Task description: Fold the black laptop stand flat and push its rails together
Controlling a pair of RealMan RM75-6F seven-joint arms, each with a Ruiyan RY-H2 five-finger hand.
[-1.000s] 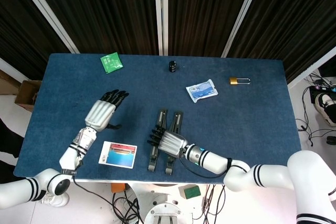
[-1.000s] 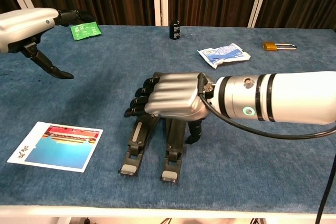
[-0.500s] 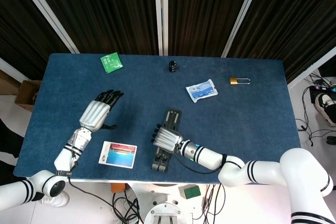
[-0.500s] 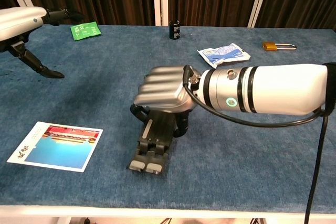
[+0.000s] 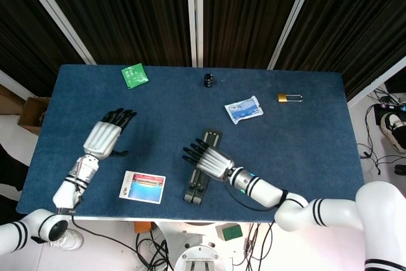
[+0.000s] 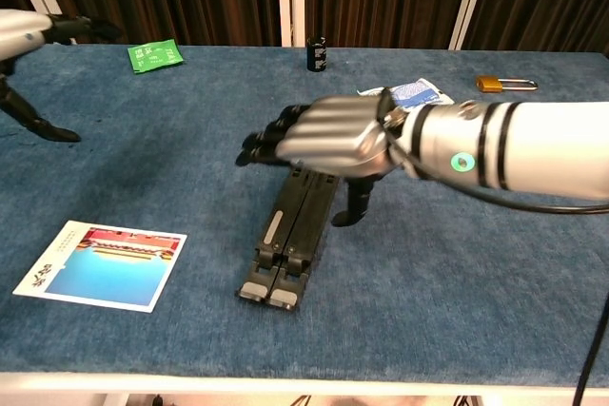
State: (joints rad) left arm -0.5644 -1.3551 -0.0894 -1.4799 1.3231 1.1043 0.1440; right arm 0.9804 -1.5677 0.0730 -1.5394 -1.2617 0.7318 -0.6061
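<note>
Laptop stand [image 6: 290, 240] lies flat on blue surface [image 5: 304, 144], rails touching, near front edge. Right hand [image 6: 328, 135] hovers just over its far end, fingers [image 6: 262, 145] spread, holding nothing. Left hand [image 5: 104, 136] well apart, fingers released.

Lab test bench: blue-felt table [image 5: 304, 150], black curtains [image 5: 127, 11] across top of frame, loose cables [image 5: 374, 150] at right edge.

Both hands have silver metallic backs and black fingers: the right hand [image 6: 328, 135] and the left hand [image 5: 104, 136]. The white forearms carry black bands. A black cable and a green light sit at the right wrist.
</note>
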